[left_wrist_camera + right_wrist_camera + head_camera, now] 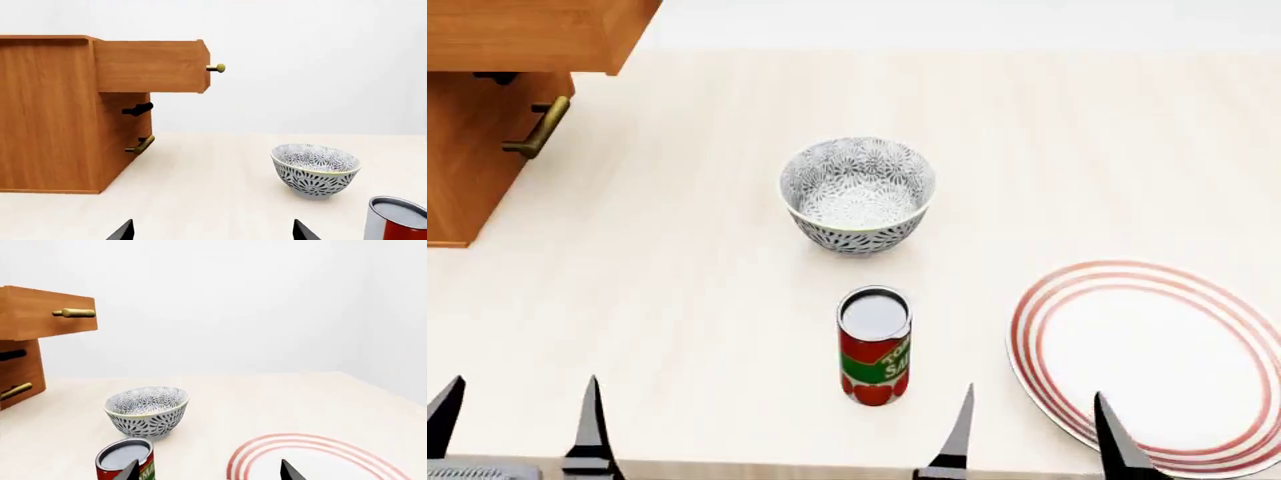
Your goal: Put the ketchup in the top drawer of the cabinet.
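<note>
You have the cabinet, a boxy block of orange-brown wood grain, far ahead and to the left of your left gripper. Its top drawer is pulled well out, a plain wooden box with a brass handle at its front, and a second brass handle sits on the lower front. The white plate, flat and ringed in red, lies just ahead of your right gripper, to its right. The round bowl, glossy with a grey-white floral pattern, stands further ahead, between the two grippers. The ketchup, a small smooth red can with a green band, stands upright, long axis vertical and its silver-grey top facing up, just ahead and left of your right gripper. Both grippers sit low at the near table edge, fingers spread apart and empty, pointing forward.
</note>
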Controlling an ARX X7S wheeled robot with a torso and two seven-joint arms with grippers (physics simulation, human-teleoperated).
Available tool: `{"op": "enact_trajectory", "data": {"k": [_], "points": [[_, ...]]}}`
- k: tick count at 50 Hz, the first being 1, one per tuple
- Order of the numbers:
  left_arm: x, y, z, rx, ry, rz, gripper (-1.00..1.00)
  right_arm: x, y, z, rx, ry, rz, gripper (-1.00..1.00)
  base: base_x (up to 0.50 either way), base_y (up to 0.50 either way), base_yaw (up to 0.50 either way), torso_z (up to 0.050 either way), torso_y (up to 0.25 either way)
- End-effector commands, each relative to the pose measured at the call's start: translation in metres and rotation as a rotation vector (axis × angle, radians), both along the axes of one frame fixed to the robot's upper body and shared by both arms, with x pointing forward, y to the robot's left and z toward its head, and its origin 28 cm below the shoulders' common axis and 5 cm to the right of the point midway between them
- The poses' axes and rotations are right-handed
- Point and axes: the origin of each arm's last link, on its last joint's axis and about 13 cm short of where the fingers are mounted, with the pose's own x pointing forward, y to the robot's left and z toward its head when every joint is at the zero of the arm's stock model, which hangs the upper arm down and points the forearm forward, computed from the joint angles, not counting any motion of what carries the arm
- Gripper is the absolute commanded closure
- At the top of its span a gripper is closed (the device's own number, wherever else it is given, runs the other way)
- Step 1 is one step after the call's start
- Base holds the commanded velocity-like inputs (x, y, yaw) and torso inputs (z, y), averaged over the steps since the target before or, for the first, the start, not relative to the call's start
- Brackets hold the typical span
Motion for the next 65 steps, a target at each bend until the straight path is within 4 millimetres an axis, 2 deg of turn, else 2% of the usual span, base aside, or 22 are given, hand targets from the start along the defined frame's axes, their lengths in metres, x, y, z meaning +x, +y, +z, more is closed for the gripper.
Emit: {"op": "enact_trajectory", "data": {"k": [1,9,14,49,60,65], "points": [[-0.014,0.000,0.036,-0.023,-0.099,-0.007,-1.00,-0.016,-0.002,0.033,-0.006,-0.132,0.000,-1.00,0.00,0.00,0.00,0.000,0.000],[-0.026,-0.001,0.054,-0.025,-0.162,-0.019,-1.00,-0.026,-0.001,0.048,-0.014,-0.186,0.014,-1.00,0.00,0.00,0.00,0.000,0.000],[-0.025,0.000,0.052,-0.023,-0.158,-0.012,-1.00,-0.026,-0.001,0.049,-0.012,-0.182,0.010,-1.00,0.06,0.00,0.00,0.000,0.000],[-0.020,0.002,0.047,-0.023,-0.139,-0.006,-1.00,-0.023,0.001,0.048,-0.006,-0.172,0.033,-1.00,0.50,0.00,0.00,0.000,0.000],[-0.019,0.001,0.047,-0.018,-0.137,-0.012,-1.00,-0.023,0.000,0.047,0.013,-0.179,0.028,-1.00,0.00,0.00,0.00,0.000,0.000],[-0.018,0.001,0.047,-0.016,-0.134,-0.012,-1.00,-0.022,0.000,0.046,-0.013,-0.180,0.023,-1.00,0.00,0.48,0.00,0.000,0.000]]}}
